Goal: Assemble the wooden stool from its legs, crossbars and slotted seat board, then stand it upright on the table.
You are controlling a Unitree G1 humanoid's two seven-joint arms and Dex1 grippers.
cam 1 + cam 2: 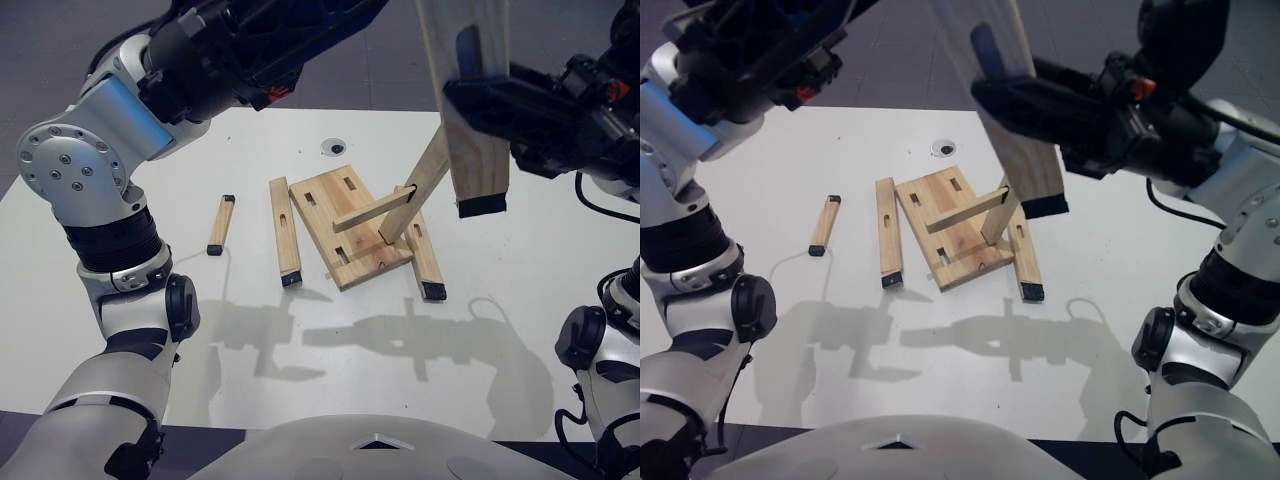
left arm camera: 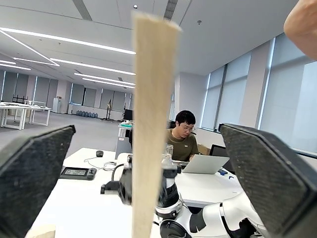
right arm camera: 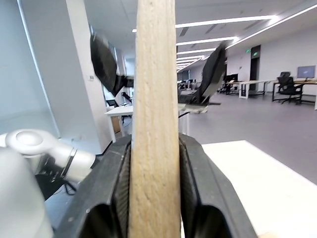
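leg [image 1: 480, 170] | pale wood, black-capped end | gripped by right claw [image 3: 154, 168]

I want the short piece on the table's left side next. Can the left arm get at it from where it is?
Probably yes. The left gripper is open and empty, though raised high with the held leg between its fingers. The short piece lies alone with nothing over it.

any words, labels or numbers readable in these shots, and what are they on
None can be read.
Green ceiling sign, right wrist view: too small.
Red tag on the left arm: blurred.
Held leg, seat board: bare wood, no print.
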